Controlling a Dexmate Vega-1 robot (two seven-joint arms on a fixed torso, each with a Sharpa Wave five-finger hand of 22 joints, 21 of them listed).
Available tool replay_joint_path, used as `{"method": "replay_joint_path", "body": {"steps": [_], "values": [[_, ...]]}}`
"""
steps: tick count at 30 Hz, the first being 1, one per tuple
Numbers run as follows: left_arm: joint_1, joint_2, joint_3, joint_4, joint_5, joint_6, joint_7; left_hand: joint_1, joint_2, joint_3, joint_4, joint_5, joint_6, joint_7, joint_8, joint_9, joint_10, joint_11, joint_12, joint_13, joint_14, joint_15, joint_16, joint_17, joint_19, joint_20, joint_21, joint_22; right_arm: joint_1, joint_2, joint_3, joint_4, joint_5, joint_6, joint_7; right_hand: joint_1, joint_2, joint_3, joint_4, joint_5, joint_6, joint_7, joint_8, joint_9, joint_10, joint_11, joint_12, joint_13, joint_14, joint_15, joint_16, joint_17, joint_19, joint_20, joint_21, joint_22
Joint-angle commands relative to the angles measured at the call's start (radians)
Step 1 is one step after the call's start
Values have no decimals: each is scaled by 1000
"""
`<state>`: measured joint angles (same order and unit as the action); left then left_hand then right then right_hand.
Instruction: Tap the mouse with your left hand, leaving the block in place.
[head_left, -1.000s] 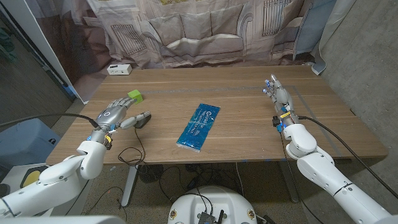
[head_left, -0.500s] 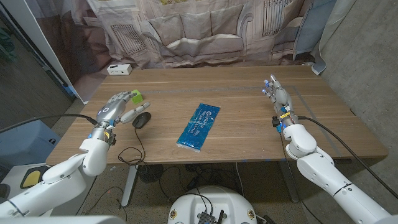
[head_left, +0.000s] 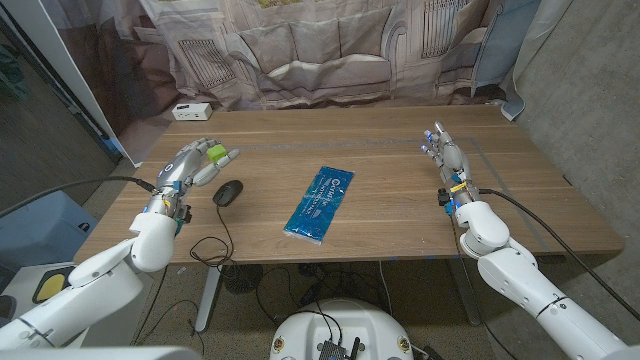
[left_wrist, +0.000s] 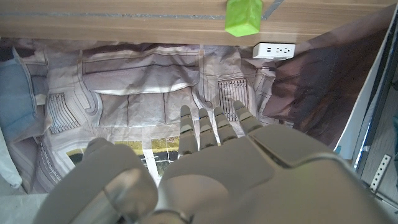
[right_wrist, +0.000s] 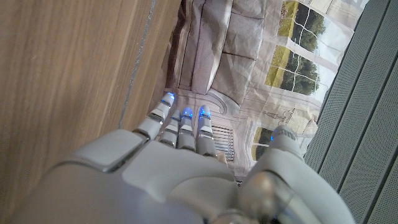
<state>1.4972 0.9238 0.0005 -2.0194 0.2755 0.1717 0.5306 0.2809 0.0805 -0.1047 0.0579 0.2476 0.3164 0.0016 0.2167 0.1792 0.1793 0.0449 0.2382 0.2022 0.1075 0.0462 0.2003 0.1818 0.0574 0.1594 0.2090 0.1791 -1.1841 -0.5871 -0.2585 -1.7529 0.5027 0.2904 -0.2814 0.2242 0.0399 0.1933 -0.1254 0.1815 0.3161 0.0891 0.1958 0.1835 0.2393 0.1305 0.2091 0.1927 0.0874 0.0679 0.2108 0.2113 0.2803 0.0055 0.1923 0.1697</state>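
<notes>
The left hand (head_left: 190, 163) hangs over the table's (head_left: 380, 135) left end with its fingers spread and nothing in them, just beside the black mouse (head_left: 228, 192), which lies free on the wood with its cable trailing toward the near edge. The green block (head_left: 216, 153) sits by the fingertips. Across the table, past a blue packet (head_left: 319, 204), the right hand (head_left: 447, 158) holds nothing, fingers straight and together.

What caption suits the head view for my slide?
Left hand raised near the green block, mouse uncovered on the table.
</notes>
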Motion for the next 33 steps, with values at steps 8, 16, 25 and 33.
{"method": "replay_joint_path", "body": {"steps": [8, 16, 25, 33], "values": [[-78, -90, -22, 54, -225, -184, -150, 10, 13, -3, 4, -6, 14, 23, -4, 2, 32, 16, 14, 2, 34, 12, 11, 0, 24, 10, 10, 4, 3, 1, -12, 9, 3, 14, 20, 2, 7, -4, -1, 2, 7, 0, 0, 5, 8, -2, -5, 5, 5, 2, 0, 4, 5, 3, 3, 3], [-136, -105, 13, 116, -322, -295, -225, 11, 15, -4, 4, -10, 19, 30, -9, 1, 53, 23, 18, 1, 61, 16, 14, 0, 48, 21, 15, 4, 3, -5, -12, -2, -5, 15, 21, 2, 7, -5, -1, 2, 6, 0, 0, 5, 10, -2, -5, 5, 5, 3, 0, 4, 5, 3, 2, 3], [-189, -153, 44, 171, -455, -365, -277, 11, 15, -5, 4, -11, 13, 34, -13, 1, 50, 25, 15, 1, 61, 19, 12, 1, 52, 23, 15, 4, 4, -6, -13, -1, -8, 20, 26, 2, 7, -5, -1, 3, 7, 0, 0, 5, 11, -3, -5, 5, 6, 2, 0, 4, 5, 2, 3, 3], [-281, -188, 104, 277, -611, -455, -392, 11, 14, -7, 5, -13, 11, 40, -16, 1, 48, 34, 12, 1, 62, 24, 9, 1, 58, 27, 16, 5, 10, 2, -16, 8, -18, 35, 25, 1, 7, -6, -1, 3, 7, 0, 0, 5, 11, -2, -5, 5, 7, 2, 1, 4, 6, 3, 3, 3]]}}
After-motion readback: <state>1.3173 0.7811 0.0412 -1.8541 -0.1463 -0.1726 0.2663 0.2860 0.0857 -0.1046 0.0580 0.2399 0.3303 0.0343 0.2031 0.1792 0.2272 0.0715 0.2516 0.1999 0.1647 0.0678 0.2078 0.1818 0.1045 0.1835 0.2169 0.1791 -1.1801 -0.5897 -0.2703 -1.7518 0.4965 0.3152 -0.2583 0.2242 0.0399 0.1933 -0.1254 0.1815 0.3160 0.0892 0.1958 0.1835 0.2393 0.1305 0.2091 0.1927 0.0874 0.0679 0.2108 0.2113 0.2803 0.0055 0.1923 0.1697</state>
